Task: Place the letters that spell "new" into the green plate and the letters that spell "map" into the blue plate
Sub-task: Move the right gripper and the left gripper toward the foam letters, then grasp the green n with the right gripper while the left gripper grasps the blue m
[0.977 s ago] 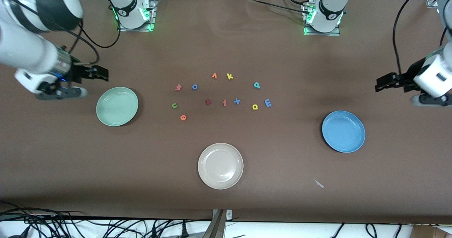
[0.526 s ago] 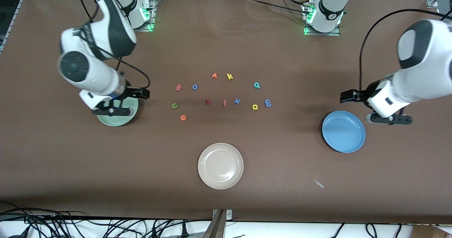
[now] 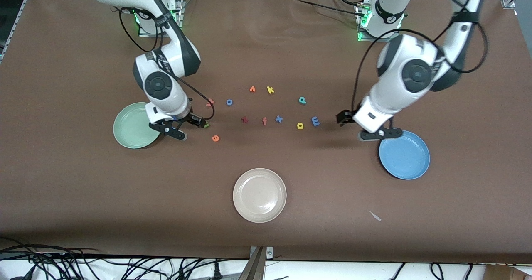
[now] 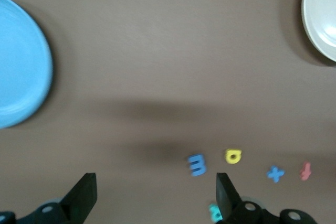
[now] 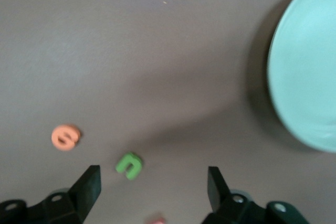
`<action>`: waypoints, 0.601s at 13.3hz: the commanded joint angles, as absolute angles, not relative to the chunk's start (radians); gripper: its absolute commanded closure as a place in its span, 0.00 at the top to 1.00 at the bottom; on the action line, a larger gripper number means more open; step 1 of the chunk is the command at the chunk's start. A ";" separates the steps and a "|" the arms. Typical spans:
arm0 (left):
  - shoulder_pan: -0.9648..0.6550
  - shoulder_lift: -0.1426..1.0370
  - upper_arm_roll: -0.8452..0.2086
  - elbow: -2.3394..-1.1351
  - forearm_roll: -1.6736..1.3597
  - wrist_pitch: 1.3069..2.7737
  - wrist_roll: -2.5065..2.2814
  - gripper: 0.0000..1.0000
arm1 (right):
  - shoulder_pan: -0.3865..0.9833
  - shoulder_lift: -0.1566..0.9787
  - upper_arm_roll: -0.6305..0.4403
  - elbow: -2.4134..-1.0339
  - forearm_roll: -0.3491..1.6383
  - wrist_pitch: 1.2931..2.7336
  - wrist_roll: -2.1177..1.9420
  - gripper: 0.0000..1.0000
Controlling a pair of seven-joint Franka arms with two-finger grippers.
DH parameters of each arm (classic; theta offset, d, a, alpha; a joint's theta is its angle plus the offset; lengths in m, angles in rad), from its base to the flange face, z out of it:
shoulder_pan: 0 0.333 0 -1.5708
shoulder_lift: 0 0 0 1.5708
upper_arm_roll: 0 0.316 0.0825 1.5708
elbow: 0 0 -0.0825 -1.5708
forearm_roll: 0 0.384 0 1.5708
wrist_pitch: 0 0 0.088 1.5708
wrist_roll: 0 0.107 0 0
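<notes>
The green plate (image 3: 129, 126) lies toward the right arm's end of the table, the blue plate (image 3: 405, 155) toward the left arm's end. My right gripper (image 3: 169, 131) hangs open over the table between the green plate (image 5: 307, 77) and the green n (image 5: 128, 165). The orange e (image 3: 215, 138) lies close by. The pinkish w (image 3: 210, 101) is partly hidden by the arm. My left gripper (image 3: 377, 134) is open over the table between the blue plate and the blue m. The blue m (image 3: 315, 121), yellow a (image 3: 300, 125) and teal p (image 3: 302, 100) lie a short way from it.
A beige plate (image 3: 259, 195) sits nearest the front camera. Other letters lie in the middle: blue o (image 3: 229, 102), dark red z (image 3: 244, 120), red f (image 3: 264, 121), blue x (image 3: 279, 119), yellow k (image 3: 270, 90). A small scrap (image 3: 375, 216) lies near the table's front edge.
Both arms swung in from the table's ends. The right gripper crossed the green plate to the green n. The left gripper came past the blue plate toward the blue m.
</notes>
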State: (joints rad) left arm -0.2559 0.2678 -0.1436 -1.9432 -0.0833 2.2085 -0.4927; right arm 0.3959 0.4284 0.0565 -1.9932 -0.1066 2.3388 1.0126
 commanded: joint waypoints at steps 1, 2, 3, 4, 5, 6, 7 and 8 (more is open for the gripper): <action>-0.317 0.307 -0.132 -2.000 -0.089 2.298 -0.596 1.00 | 0.420 0.485 0.049 -1.990 -0.133 2.431 1.248 0.80; -0.333 0.333 -0.132 -2.000 -0.087 2.319 -0.641 1.00 | 0.423 0.501 0.049 -1.990 -0.133 2.440 1.312 0.77; -0.356 0.359 -0.132 -2.002 -0.086 2.344 -0.682 1.00 | 0.425 0.515 0.049 -1.990 -0.133 2.469 1.365 0.74; -0.370 0.386 -0.132 -2.002 -0.086 2.370 -0.708 1.00 | 0.425 0.520 0.051 -1.990 -0.133 2.492 1.417 0.70; -0.377 0.412 -0.132 -2.002 -0.086 2.394 -0.725 1.00 | 0.433 0.520 0.051 -1.990 -0.133 2.494 1.445 0.68; -0.383 0.438 -0.132 -2.002 -0.086 2.414 -0.738 1.00 | 0.433 0.525 0.051 -1.990 -0.133 2.496 1.448 0.66; -0.390 0.461 -0.132 -2.002 -0.086 2.434 -0.747 1.00 | 0.433 0.532 0.051 -1.990 -0.130 2.497 1.451 0.66; -0.394 0.481 -0.132 -1.997 -0.086 2.439 -0.759 1.00 | 0.434 0.537 0.051 -1.990 -0.129 2.499 1.465 0.64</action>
State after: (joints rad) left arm -0.3759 0.4407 -0.1441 -2.0131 -0.0832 2.4162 -0.7300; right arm 0.4229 0.5257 0.0561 -1.9928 -0.1165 2.4847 1.4175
